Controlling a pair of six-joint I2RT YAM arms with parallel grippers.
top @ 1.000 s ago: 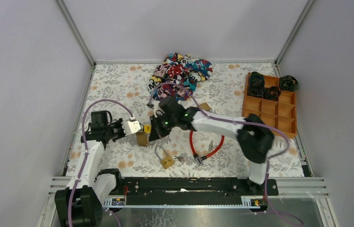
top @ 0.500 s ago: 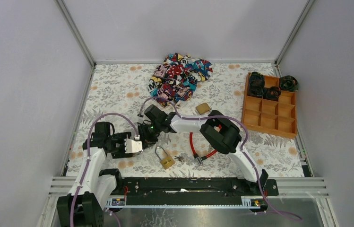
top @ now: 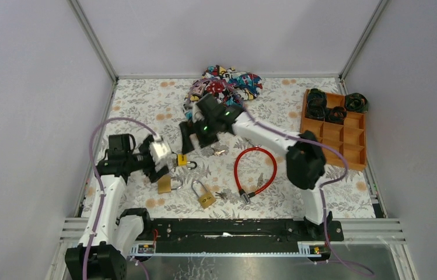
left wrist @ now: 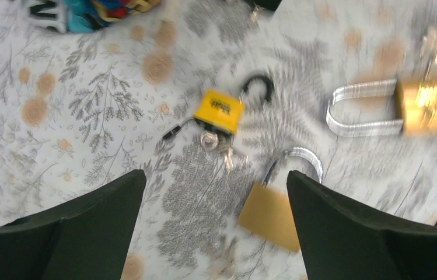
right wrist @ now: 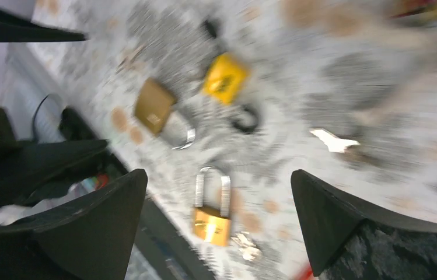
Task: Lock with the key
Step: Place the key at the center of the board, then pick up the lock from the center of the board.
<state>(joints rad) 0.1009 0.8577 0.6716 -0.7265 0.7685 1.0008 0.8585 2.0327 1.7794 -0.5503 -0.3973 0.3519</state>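
Observation:
A small yellow padlock (left wrist: 222, 111) with a black shackle lies on the floral mat, a bunch of keys (left wrist: 219, 146) at its base. Just below it lies a brass padlock (left wrist: 271, 216), its shackle swung open. My left gripper (left wrist: 216, 192) hovers open above both, holding nothing. From the top, the yellow padlock (top: 182, 159) sits between the left gripper (top: 163, 160) and my right gripper (top: 191, 140). The right gripper (right wrist: 219, 181) is open and empty too, above the mat. Its blurred view shows the yellow padlock (right wrist: 224, 79) and a loose key (right wrist: 335, 140).
A second brass padlock (top: 206, 198) with keys beside it lies near the front edge. A red cable lock (top: 257, 169) loops to its right. A patterned cloth (top: 222, 87) is bunched at the back, and an orange compartment tray (top: 344, 140) stands at the right.
Both grippers have opened. The brass padlock has dropped from the left gripper onto the mat. The right arm has pulled back toward the cloth, leaving the yellow padlock on the mat.

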